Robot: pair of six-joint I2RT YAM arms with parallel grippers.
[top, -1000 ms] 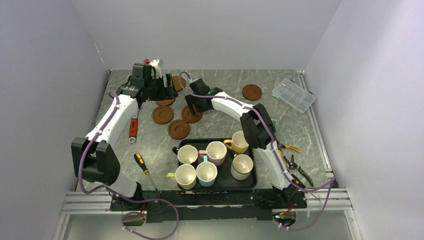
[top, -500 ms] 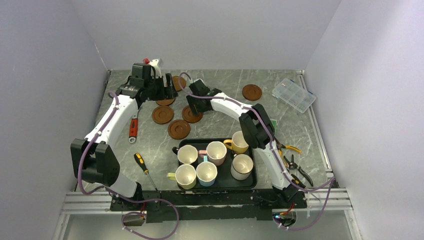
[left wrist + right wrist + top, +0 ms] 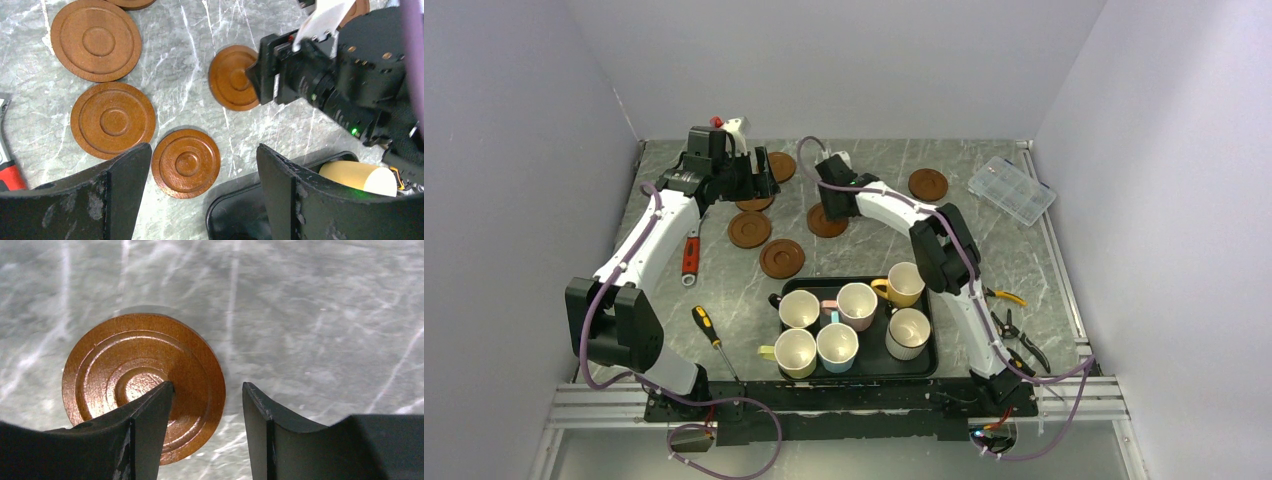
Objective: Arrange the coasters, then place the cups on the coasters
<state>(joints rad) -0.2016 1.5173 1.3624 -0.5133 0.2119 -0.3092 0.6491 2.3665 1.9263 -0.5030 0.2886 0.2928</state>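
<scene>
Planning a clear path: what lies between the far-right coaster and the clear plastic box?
Only bare tabletop separates the coaster from the box, as the top view shows.

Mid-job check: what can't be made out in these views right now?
- Top view: left-side coaster mostly hidden under the left gripper.
- Right wrist: whether the right gripper touches the centre coaster; a finger covers its rim.
- Left wrist: yellow cup partly behind a finger.

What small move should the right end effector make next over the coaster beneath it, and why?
Probably close on the edge of the coaster. The right end effector has one finger over the disc and the other just outside its rim, with a gap showing, so nothing looks pinched yet. A firm pinch would let it reposition this coaster.
</scene>
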